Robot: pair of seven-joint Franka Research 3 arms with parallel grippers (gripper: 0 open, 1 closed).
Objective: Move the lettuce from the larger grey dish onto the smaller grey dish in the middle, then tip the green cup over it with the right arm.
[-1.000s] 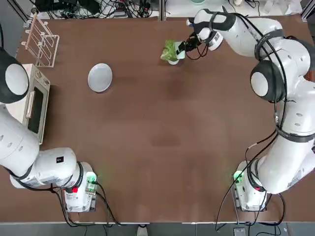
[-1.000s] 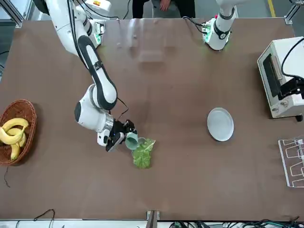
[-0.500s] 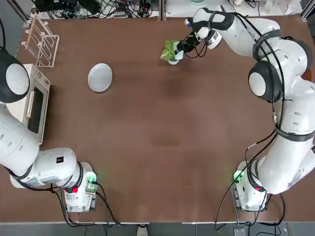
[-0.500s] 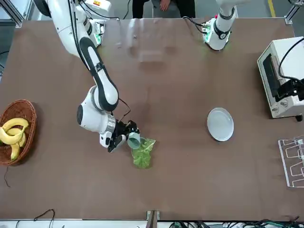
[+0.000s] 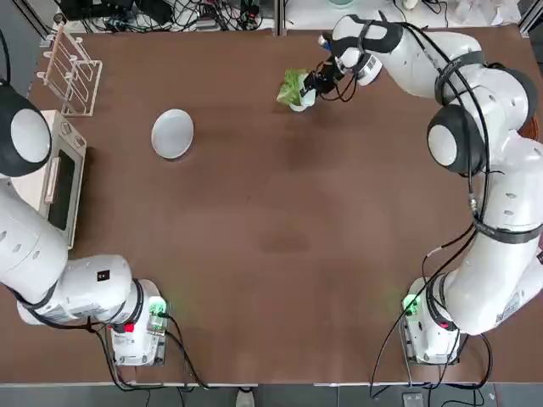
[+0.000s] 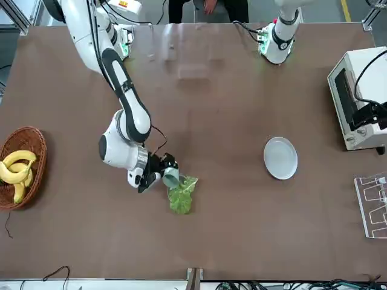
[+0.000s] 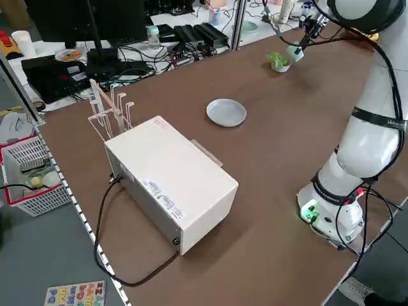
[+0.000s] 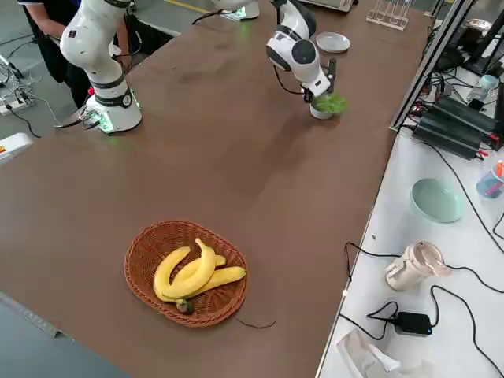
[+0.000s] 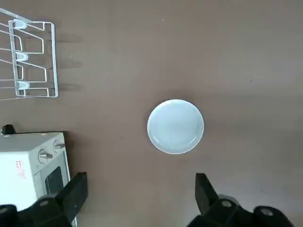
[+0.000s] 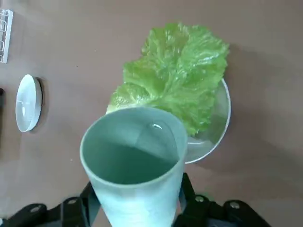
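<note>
The robot's right arm (image 5: 501,212) reaches across the brown bench (image 5: 254,254), bent over its far side, while the left arm (image 5: 85,288) idles beside the white oven (image 5: 64,178) with its claw (image 9: 142,198) spread wide above the bench. Well apart from the right arm's work, the larger grey dish (image 5: 172,134) lies flat and bare. The lettuce (image 10: 175,71) sits in the smaller grey dish (image 10: 220,118), its ruffled leaves spilling over one side of the rim. Smallest of the group, the green cup (image 10: 137,170) is gripped by the right claw (image 10: 135,208), the two fingers closed on either side of its wall.

The cup is probably light and stiff, and its smooth wall could slip if turned fast; a hold on opposite sides of the body, clear of the mouth, looks right. The leaves are likely soft, feather-light and easily knocked out by a bump. The cup lies directly between the right claw's fingers, its mouth beyond them, close by the lettuce and the bowl.
</note>
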